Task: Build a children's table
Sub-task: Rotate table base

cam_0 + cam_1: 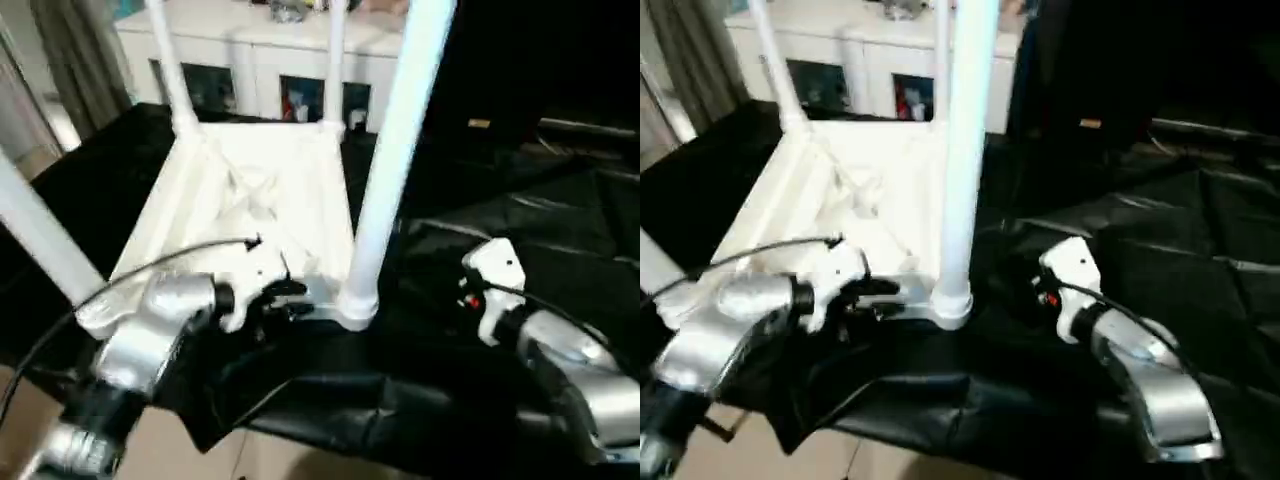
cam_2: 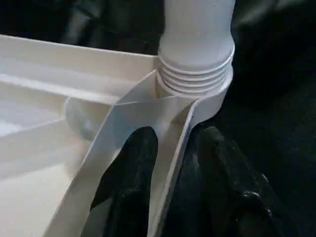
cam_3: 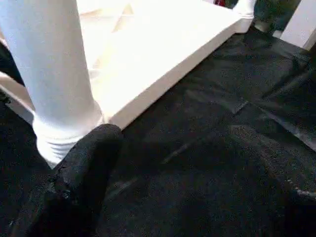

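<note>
The white children's table [image 1: 262, 205] lies upside down on a black cloth, ribbed underside up. Its tube legs stand in the corner sockets: the near right leg [image 1: 393, 150], the near left leg [image 1: 38, 235], and two far legs [image 1: 170, 70]. My left gripper [image 2: 170, 148] is shut on the table's near rim, one finger inside the rim wall and one outside, right beside the near right socket [image 2: 197, 84]. My right gripper [image 3: 187, 197] is open beside the near right leg [image 3: 49, 64]. One finger [image 3: 84, 168] is close to the threaded base.
The black cloth [image 1: 560, 220] covers the work surface to the right and in front. At the back stands a white cabinet [image 1: 260, 60] with glass doors. Beige floor [image 1: 300, 455] shows below the cloth's near edge. A grey curtain [image 1: 70, 50] hangs at the far left.
</note>
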